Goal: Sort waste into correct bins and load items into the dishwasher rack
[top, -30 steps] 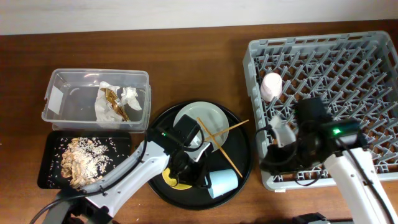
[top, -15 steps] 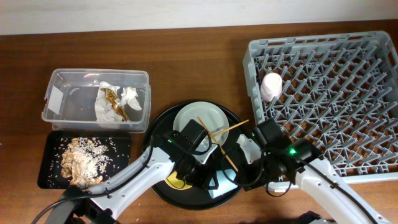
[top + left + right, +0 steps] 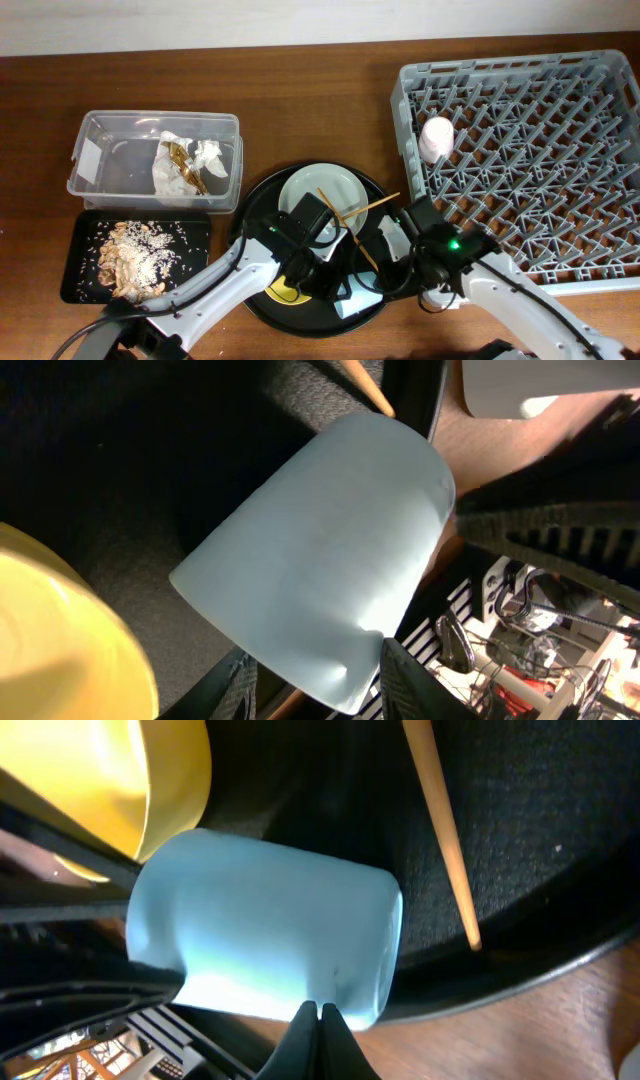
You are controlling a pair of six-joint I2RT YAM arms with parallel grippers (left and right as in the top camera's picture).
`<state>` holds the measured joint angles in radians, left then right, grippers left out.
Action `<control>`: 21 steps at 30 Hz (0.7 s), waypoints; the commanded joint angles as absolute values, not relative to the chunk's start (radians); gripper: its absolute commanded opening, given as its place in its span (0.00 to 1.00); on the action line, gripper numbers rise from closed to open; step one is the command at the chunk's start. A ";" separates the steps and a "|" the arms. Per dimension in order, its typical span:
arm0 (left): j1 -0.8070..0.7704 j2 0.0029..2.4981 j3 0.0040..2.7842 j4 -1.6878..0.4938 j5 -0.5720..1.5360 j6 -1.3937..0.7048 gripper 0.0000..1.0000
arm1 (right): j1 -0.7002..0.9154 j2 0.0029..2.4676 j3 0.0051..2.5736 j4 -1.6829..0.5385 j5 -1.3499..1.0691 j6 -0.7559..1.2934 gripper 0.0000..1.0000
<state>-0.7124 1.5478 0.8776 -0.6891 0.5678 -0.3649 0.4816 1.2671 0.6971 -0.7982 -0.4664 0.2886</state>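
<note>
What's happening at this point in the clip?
Both arms are at the blue cup, which lies on its side on the round black tray. The left gripper straddles it, and the right gripper, fingers together, touches its side. The pink cup is in the dishwasher rack. The plate, chopsticks and yellow bowl are not yet loaded.

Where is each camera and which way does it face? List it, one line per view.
Overhead: above the table, looking straight down at the round black tray and dishwasher rack; both arms show.
Left wrist: on the left arm, close on the blue cup; its fingers show.
Right wrist: on the right arm, facing the same cup; its fingers show.
Shared: both wrist views show cup and yellow bowl.
</note>
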 commanded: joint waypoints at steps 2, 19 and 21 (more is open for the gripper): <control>-0.739 1.529 0.867 -0.649 0.545 -0.412 0.39 | 0.492 1.324 0.689 -0.777 -0.453 0.297 0.04; -0.785 1.529 0.867 -0.595 0.545 -0.456 0.07 | 0.490 1.327 0.730 -0.820 -0.459 0.266 0.07; -0.785 1.529 0.867 -0.596 0.545 -0.456 0.03 | 0.490 1.319 0.768 -0.842 -0.459 0.266 0.08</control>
